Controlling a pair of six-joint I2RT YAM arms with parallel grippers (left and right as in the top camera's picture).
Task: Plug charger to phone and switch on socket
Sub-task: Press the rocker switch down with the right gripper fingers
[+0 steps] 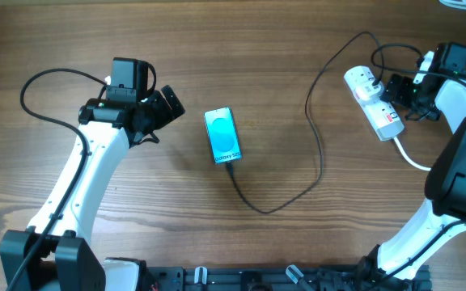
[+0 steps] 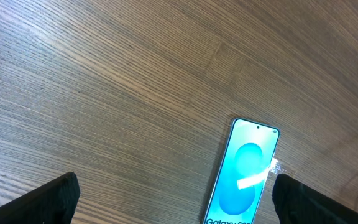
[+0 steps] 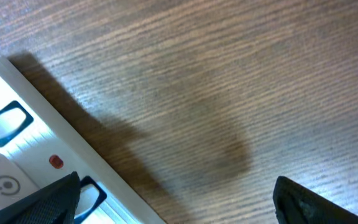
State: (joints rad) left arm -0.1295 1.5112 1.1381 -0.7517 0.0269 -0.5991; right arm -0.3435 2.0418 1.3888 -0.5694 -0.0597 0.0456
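Mid-frame, thin black charger cable, likely floppy, meets teal-screened phone; pinch near its tip; left claw, right claw gape empty.

1. Your right gripper hovers over the table, jaws spread wide, wood grain between them.
2. The socket lies at lower left, white, two small red marks showing on its face.
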